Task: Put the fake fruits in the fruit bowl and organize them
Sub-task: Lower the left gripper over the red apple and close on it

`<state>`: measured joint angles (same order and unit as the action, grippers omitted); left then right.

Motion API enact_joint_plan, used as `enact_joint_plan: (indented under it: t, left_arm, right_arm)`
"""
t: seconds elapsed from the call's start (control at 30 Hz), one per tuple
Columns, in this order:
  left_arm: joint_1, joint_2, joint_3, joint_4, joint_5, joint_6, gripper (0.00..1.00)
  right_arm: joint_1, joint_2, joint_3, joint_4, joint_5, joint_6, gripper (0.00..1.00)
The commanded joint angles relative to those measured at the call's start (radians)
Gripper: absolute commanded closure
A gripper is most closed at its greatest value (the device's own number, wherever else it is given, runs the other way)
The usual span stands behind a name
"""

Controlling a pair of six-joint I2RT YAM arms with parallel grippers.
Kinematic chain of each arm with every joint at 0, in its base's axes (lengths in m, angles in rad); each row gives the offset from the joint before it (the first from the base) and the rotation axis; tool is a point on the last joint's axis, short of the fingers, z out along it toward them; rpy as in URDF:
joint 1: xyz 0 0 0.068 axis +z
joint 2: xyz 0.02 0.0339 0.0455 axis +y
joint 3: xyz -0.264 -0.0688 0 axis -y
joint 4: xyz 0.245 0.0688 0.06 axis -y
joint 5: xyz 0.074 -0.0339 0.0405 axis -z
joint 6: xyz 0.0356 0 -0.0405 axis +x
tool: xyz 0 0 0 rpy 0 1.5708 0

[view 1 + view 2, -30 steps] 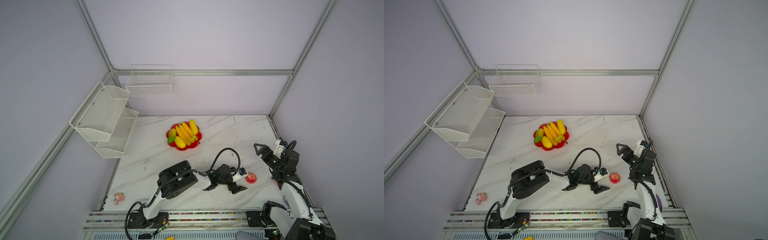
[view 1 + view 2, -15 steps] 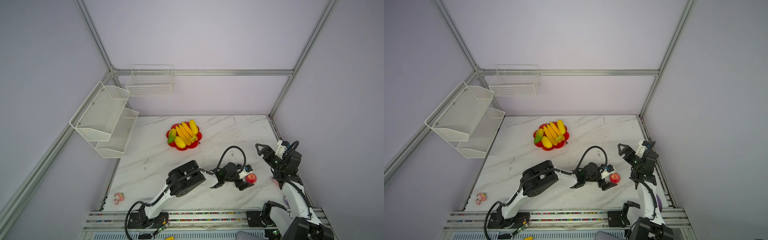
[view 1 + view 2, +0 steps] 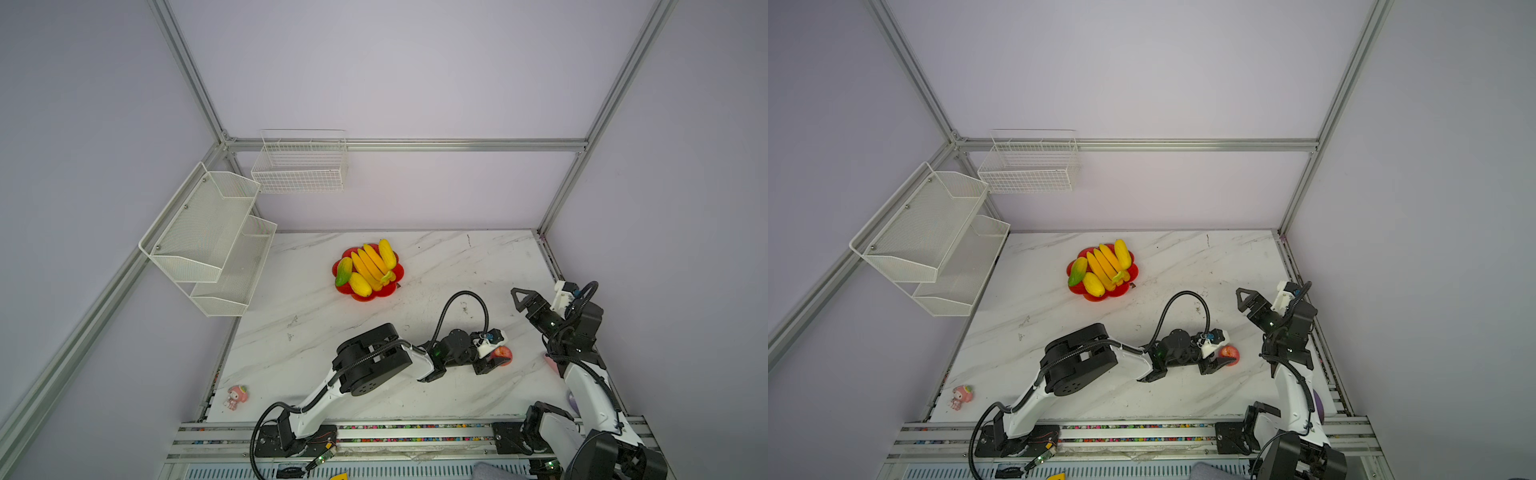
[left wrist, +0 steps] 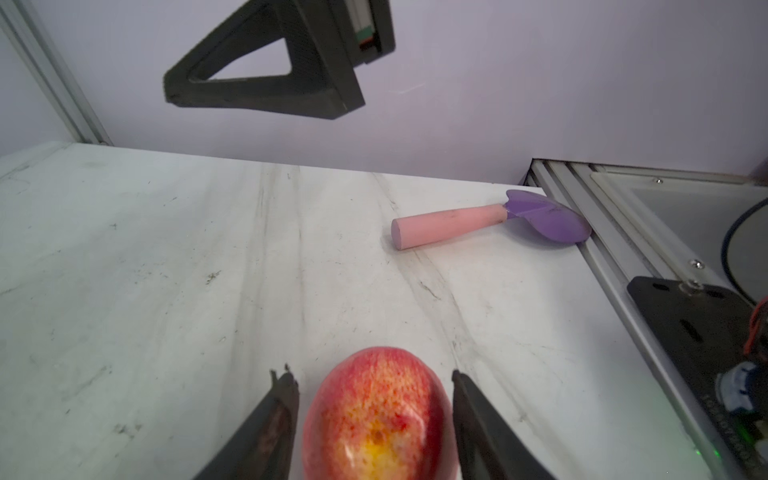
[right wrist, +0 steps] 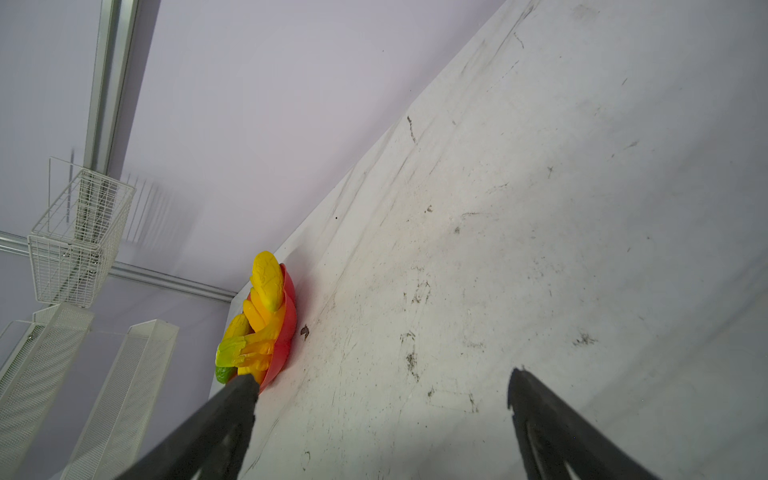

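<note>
The red fruit bowl stands at the table's back middle. It holds a bunch of bananas, two yellow ovals and a yellow-green oval. A small red apple lies on the table at the front right. My left gripper lies low with one jaw on each side of the apple and only thin gaps showing, so it reads as part open. My right gripper hangs open and empty above the table, behind and to the right of the apple.
A pink-handled purple toy lies near the right rail, beyond the apple. A pink doll sits at the front left corner. White mesh shelves and a wire basket hang on the left and back walls.
My left gripper slid right across the table until its jaws stood round the apple, then narrowed onto it. The right gripper drew back slightly toward the right rail.
</note>
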<state>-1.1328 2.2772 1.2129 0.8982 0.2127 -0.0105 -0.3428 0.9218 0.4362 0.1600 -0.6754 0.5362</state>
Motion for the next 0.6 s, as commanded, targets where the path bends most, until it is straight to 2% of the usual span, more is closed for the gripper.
enact_joint_plan:
  t: [0.0,0.1,0.3,0.57]
  left_arm:
    - [0.025,-0.076,-0.039,0.084,0.034,-0.036,0.37]
    - [0.023,-0.064,0.016,-0.020,0.088,-0.041,0.25]
    - [0.018,-0.029,0.036,-0.035,0.097,-0.041,0.16]
    - [0.014,0.029,0.116,-0.092,0.125,-0.051,0.16]
  right_arm:
    - [-0.007,0.001,-0.021,0.005,-0.016,-0.018,0.03]
    - [-0.009,0.003,-0.028,0.009,-0.021,-0.018,0.03]
    - [-0.009,-0.009,-0.029,0.006,-0.019,-0.021,0.03]
    - [-0.010,-0.002,-0.030,0.009,-0.021,-0.025,0.03]
